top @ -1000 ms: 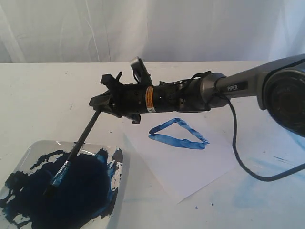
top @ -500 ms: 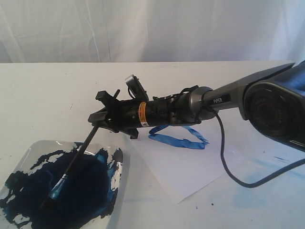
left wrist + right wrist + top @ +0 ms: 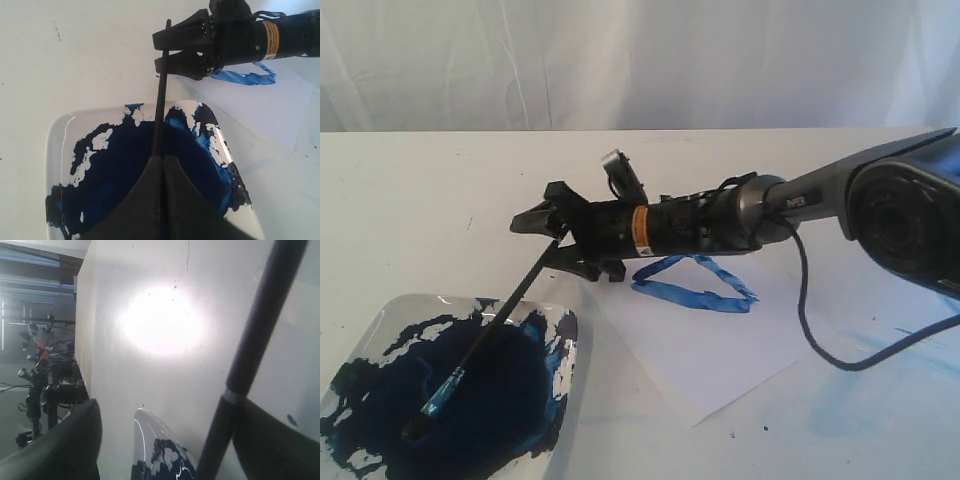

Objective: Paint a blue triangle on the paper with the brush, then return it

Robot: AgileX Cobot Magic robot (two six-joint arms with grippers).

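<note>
Where the table comes closest in the exterior view, a white square tray sits at the lower left, its floor mostly flooded with dark blue paint. The brush lies aslant in it: the bristle tip is down in the paint toward the tray's near side, and the thin black handle rises away over the far rim. In the left wrist view the left gripper shows over this tray, its jaws pressed together along a thin seam with nothing seen between them; they hide the handle's lower part. Just beyond the tray, to its right, lies the paper. On its farther half is the blue triangle, a streaky outline whose top corner meets the underside of the arm in the exterior view. There the right arm reaches across from the right, and the right gripper sits at the handle's upper end. Its jaws stand well apart; the handle passes between them, close beside one finger in the right wrist view, and whether it touches I cannot tell. A black cable droops from the arm by the paper's right edge. Behind the table hangs a white curtain.
</note>
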